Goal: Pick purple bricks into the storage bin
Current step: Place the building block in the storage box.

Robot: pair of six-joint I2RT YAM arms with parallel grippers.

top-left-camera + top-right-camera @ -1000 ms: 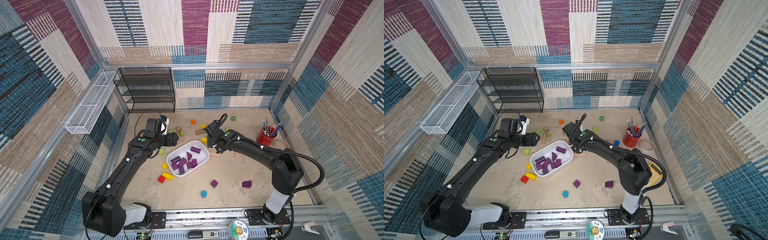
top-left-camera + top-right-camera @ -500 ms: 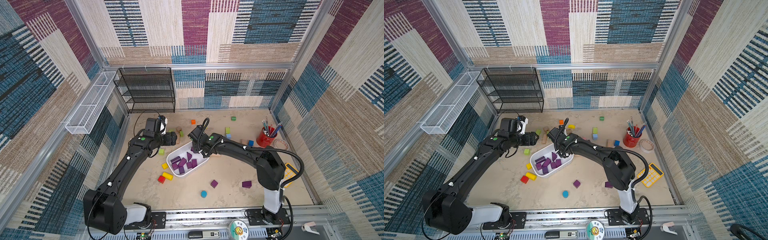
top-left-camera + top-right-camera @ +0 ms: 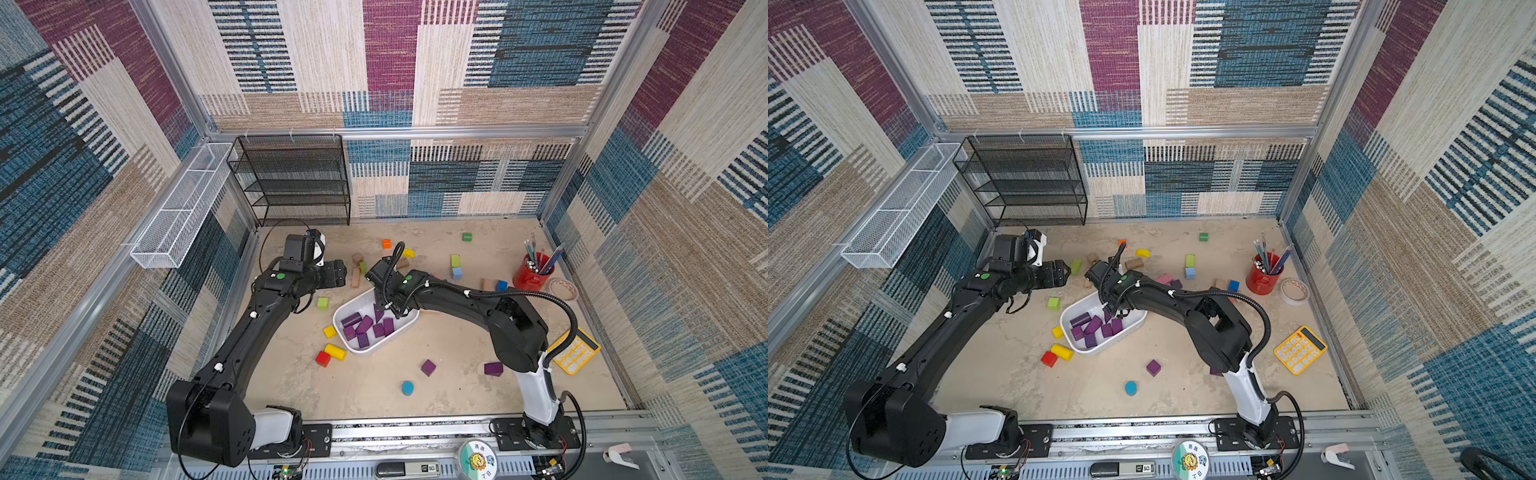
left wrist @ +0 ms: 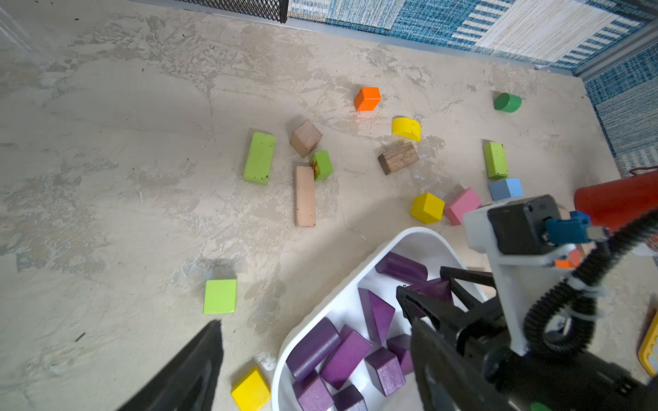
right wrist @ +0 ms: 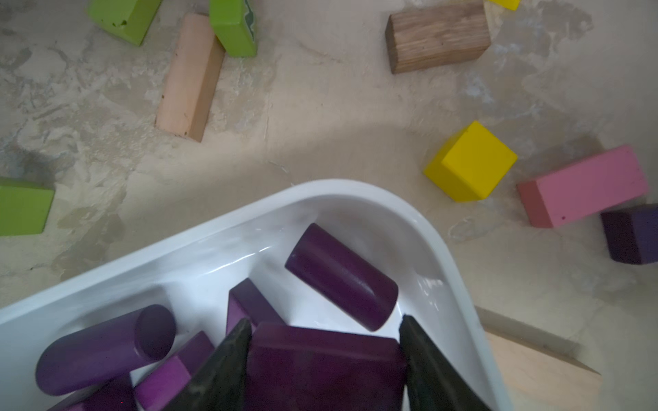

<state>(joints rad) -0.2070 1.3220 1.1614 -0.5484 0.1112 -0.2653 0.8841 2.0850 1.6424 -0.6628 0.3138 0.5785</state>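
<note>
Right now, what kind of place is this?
Probably a robot practice booth: two black arms bolted to a rail, patterned walls boxing in the tabletop, toy blocks scattered round a white bin.

top views look down from high — wrist views close, sharing the bin point(image 5: 338, 188)

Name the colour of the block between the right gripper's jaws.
Dark purple. The block in the right gripper shows best in the right wrist view.

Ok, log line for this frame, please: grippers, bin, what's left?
right gripper: shut on purple brick over storage bin | left gripper: open, empty, apart from bin | loose purple bricks: three, on table
</note>
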